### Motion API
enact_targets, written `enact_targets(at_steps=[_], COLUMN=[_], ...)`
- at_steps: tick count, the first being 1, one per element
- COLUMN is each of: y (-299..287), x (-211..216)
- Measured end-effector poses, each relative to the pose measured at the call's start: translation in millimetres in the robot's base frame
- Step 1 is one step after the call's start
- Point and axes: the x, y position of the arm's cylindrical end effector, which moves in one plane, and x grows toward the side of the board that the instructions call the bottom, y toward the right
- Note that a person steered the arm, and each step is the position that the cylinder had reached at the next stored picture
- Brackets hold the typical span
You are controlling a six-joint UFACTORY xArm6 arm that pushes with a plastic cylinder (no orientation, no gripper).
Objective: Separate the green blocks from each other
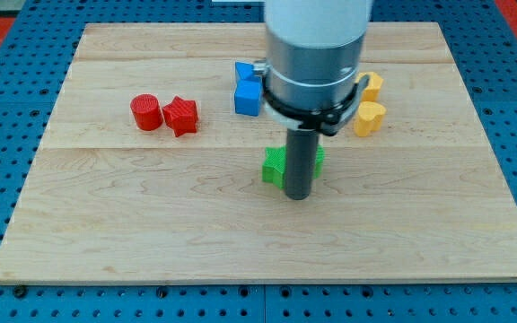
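Observation:
Two green blocks lie close together at the board's middle. One green block (274, 165) shows at the left of the rod; the other green block (318, 160) peeks out at the rod's right and is mostly hidden. The left one is star-shaped; the other's shape cannot be made out. My tip (298, 196) rests on the board just below the two green blocks, between them, and the rod covers the gap between them. I cannot tell whether they touch each other.
A red cylinder (146, 113) and a red star-like block (180, 115) sit at the left. Two blue blocks (248, 91) lie above the green ones. Two yellow blocks (369, 117) lie at the right, partly behind the arm. The wooden board (106, 224) has blue surroundings.

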Motion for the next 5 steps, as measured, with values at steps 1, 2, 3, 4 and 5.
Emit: enact_targets(at_steps=[1, 2, 3, 4, 5], y=[-32.0, -33.0, 53.2, 19.3, -41.6], x=[-10.5, -33.0, -35.7, -30.6, -3.9])
